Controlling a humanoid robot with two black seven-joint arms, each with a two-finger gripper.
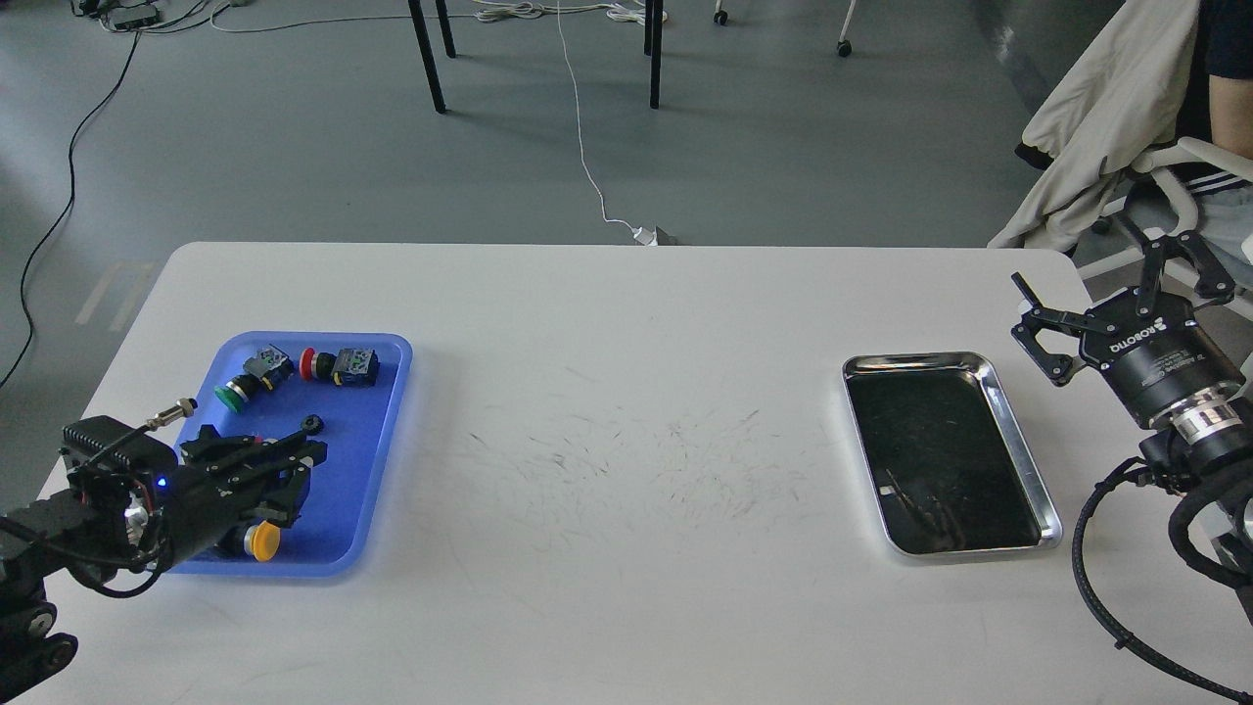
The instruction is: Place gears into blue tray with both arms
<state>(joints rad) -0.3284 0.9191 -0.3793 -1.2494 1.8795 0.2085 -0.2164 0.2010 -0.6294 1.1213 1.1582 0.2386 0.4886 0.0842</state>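
Note:
One gear [312,424], a tiny black toothed ring, lies in the middle of the blue tray [367,446] at the table's left. My left gripper [305,477] hovers low over the tray's front half, just in front of the gear. Its fingers are apart and nothing shows between them. My right gripper [1101,279], marked ROBOTIQ, is wide open and empty at the table's far right edge, beyond the steel tray. No other gear is visible.
Coloured push-button switches lie in the blue tray: a green one [235,394], a red one [313,364] and a yellow one [261,540]. A shiny steel tray [1018,446] with a dark bottom sits at the right. A chair with a jacket [1106,117] stands off the right corner.

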